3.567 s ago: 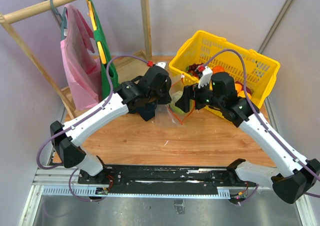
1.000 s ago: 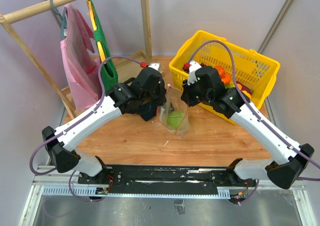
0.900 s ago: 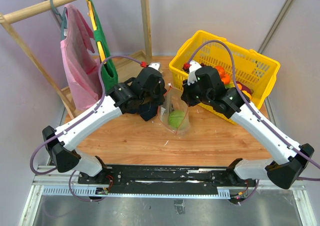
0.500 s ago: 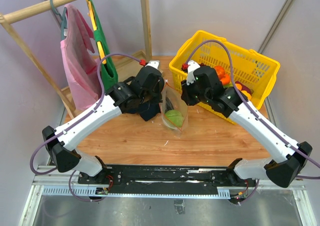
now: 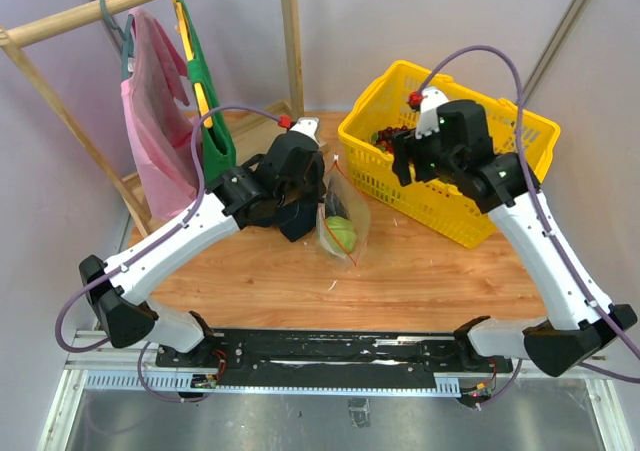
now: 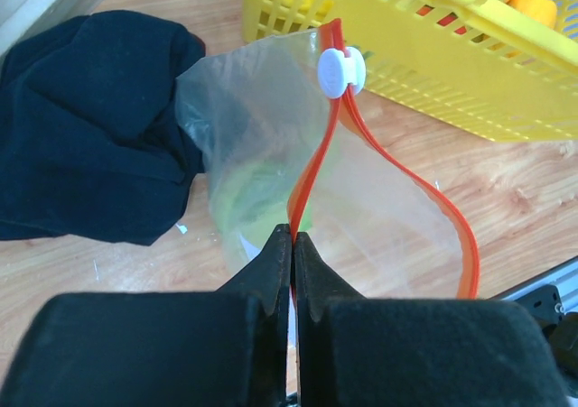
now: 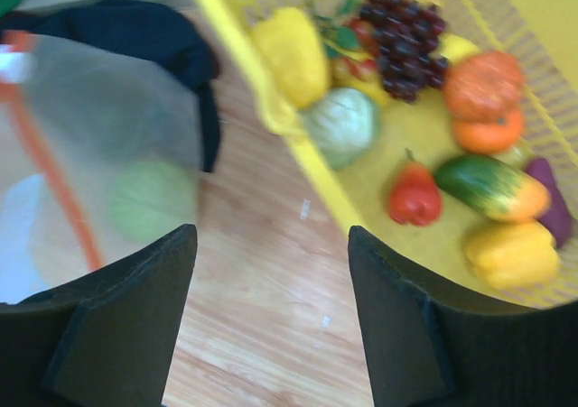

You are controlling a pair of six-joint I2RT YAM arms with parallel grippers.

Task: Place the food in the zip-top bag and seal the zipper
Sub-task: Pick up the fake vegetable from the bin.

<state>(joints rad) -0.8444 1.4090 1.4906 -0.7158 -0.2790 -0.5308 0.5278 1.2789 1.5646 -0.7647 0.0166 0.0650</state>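
The clear zip-top bag (image 5: 340,221) hangs from my left gripper (image 6: 293,235), which is shut on its orange-red zipper (image 6: 312,168). The zipper's white slider (image 6: 341,71) sits at the far end. The mouth gapes open to the right. A pale green round fruit (image 5: 341,233) lies inside the bag, also in the right wrist view (image 7: 149,199). My right gripper (image 7: 271,245) is open and empty, above the basket's near rim. The rest of the food lies in the yellow basket (image 5: 520,136): yellow pepper (image 7: 510,254), tomato (image 7: 414,199), oranges (image 7: 483,91), eggplant (image 7: 551,199).
A dark cloth (image 6: 81,145) lies on the wooden table (image 5: 420,271) left of the bag. Purple grapes (image 7: 406,41), a pale cabbage-like piece (image 7: 343,123) and a green-orange fruit (image 7: 488,186) are in the basket too. A wooden rack with pink and green clothes (image 5: 160,121) stands back left.
My right gripper let go of the bag and moved up and right over the basket. The bag sagged slightly, still held by my left gripper.
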